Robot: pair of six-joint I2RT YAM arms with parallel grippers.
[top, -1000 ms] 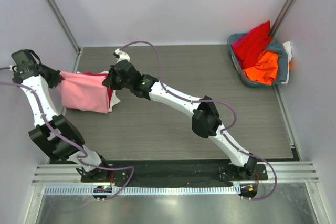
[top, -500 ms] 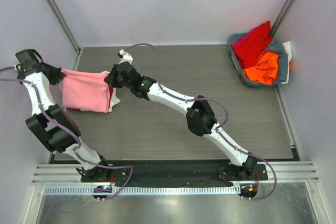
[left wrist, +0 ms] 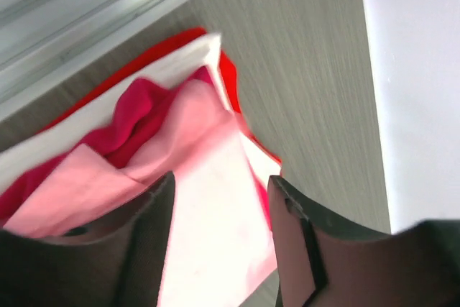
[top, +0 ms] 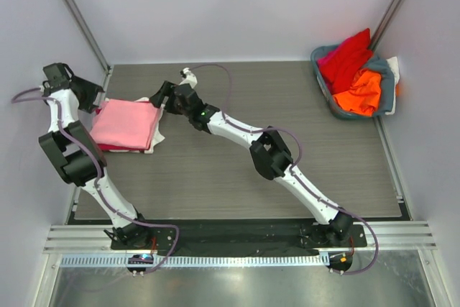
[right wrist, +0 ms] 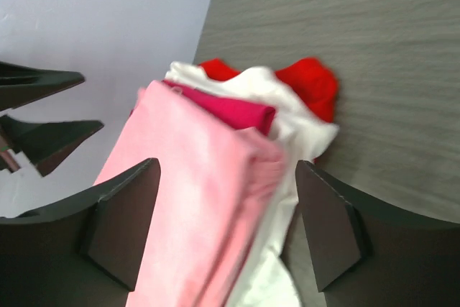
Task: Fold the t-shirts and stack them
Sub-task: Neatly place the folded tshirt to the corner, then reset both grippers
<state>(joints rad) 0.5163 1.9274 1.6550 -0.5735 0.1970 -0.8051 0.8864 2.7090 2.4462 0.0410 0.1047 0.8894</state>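
Top view: a folded stack of t-shirts lies on the grey desk at its 9 o'clock edge. The light pink t-shirt is uppermost, with white cloth showing at the stack's 4 o'clock corner. The left hand sits at the stack's 10 o'clock corner and the right hand at its 1 o'clock corner. Both have their jaws apart and hold nothing. At the desk's 2 o'clock corner stands the grey-blue basket. In it lie a red t-shirt, heaped towards 11 o'clock, and an orange t-shirt towards 5 o'clock, both spilling above the rim.

Left wrist view: the left hand is spread about halfway, its two dark fingers clear of the cloth and gripping nothing. The pink t-shirt lies below the gap. Beyond it, towards 11 o'clock, the layers show in turn: crimson t-shirt, white t-shirt, and a red t-shirt at the bottom, its edge on the desk.

Right wrist view: the right hand is opened wide and empty, hanging over the pink t-shirt. Under the pink layer the crimson t-shirt peeps out, then the white t-shirt, then the red t-shirt against the desk at 1 o'clock. At 9 o'clock the left hand's pointed fingers show, apart
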